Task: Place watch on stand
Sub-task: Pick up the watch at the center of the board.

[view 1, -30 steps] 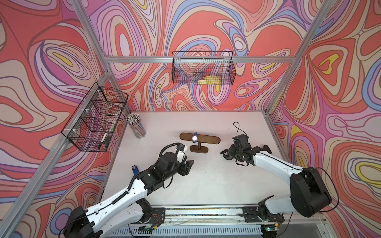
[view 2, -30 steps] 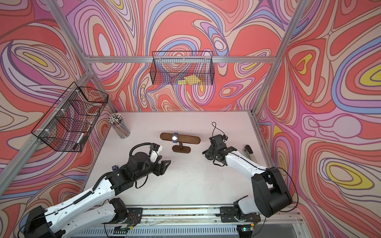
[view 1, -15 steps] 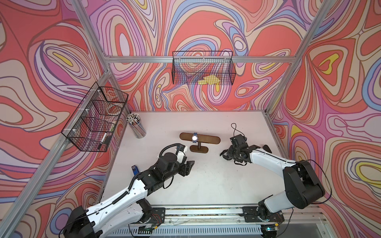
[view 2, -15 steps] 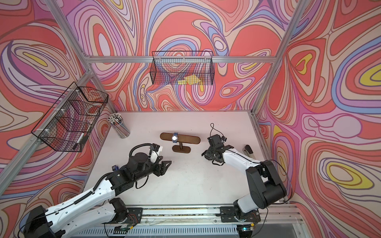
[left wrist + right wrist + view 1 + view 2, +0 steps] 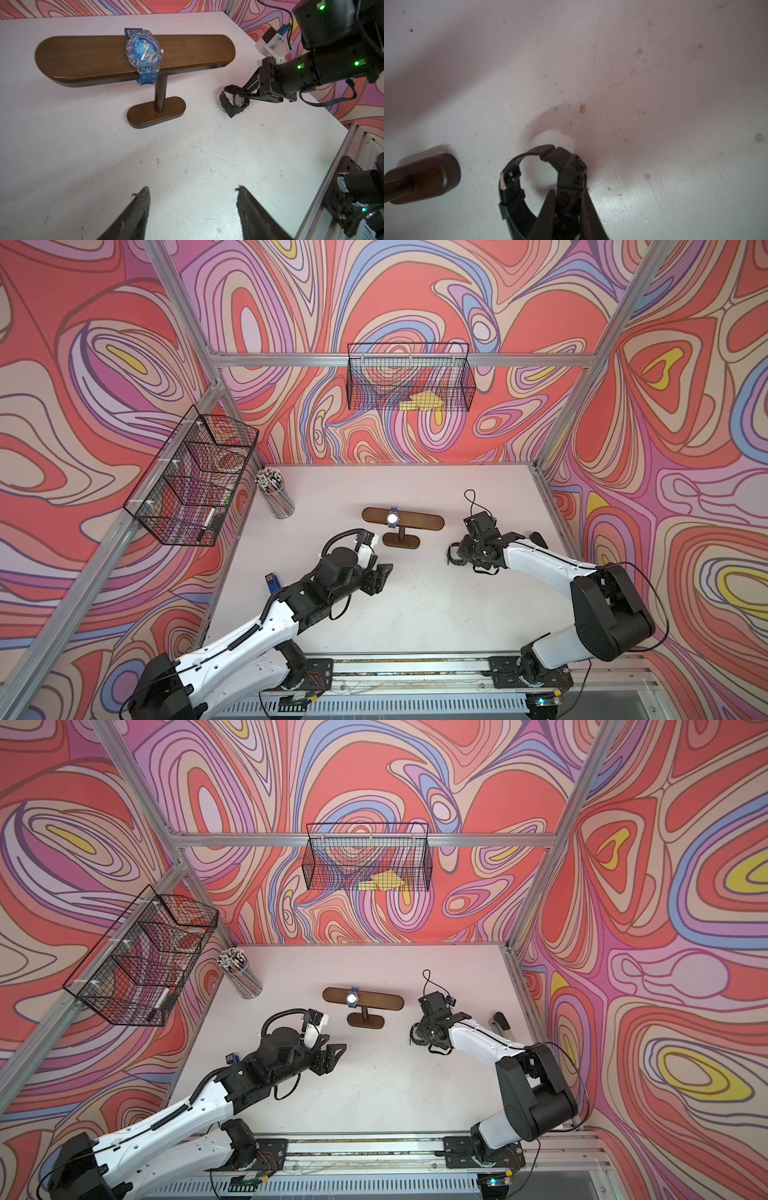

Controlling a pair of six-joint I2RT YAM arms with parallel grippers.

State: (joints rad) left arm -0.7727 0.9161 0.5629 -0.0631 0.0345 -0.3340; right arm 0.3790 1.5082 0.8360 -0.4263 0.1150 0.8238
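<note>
Grasp step: right fingers (image 5: 547, 209) clamped on black watch (image 5: 571, 170), left fingers (image 5: 137, 214) open, empty; next lift it, slide strap over stand (image 5: 83, 58) free end.

**Q:** Where does the stand (image 5: 402, 521) sit in a top view?

**A:** Upright at mid-table (image 5: 415, 635). A blue watch (image 5: 392, 517) is wrapped round its bar, just left of the post.

**Q:** Arm positions?

**A:** The left gripper (image 5: 383, 577) points toward the stand's base, near it but apart. The right gripper (image 5: 456, 552) is to the right of the stand, with a black watch (image 5: 453, 559) at its tips. Its fingers are clamped on the watch.

**Q:** Other items?

**A:** A pencil cup (image 5: 275, 497) stands at the far-left corner. A side wire basket (image 5: 191, 481) hangs on the left wall, and a rear wire basket (image 5: 409, 377) on the back wall.
</note>
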